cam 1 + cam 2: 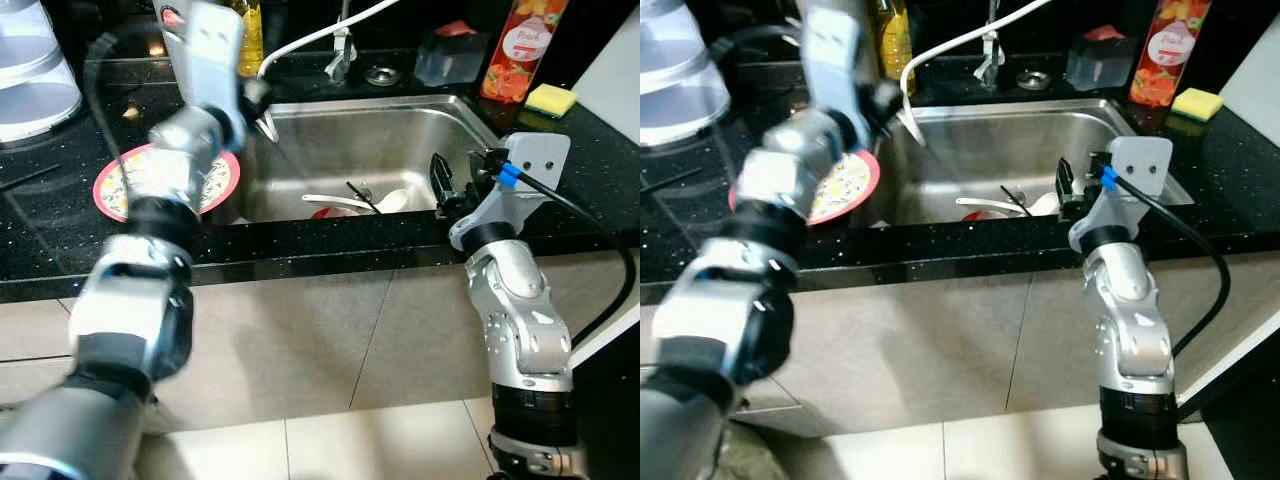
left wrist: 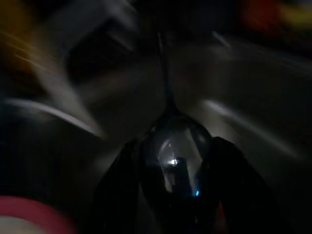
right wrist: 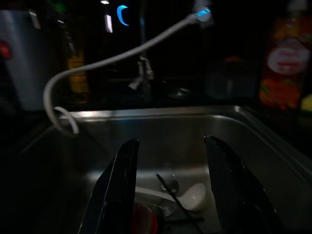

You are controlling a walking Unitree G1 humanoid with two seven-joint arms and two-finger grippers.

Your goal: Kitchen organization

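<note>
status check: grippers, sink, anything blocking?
Left gripper shut on metal spoon, near sink's left rim. Right gripper open at front edge, over dishes. White hose drapes into basin.

head views above sink (image 1: 400,150), wrist views close

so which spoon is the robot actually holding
The dark metal spoon, gripped between the left gripper fingers. The white spoon lies loose in the sink.
</note>
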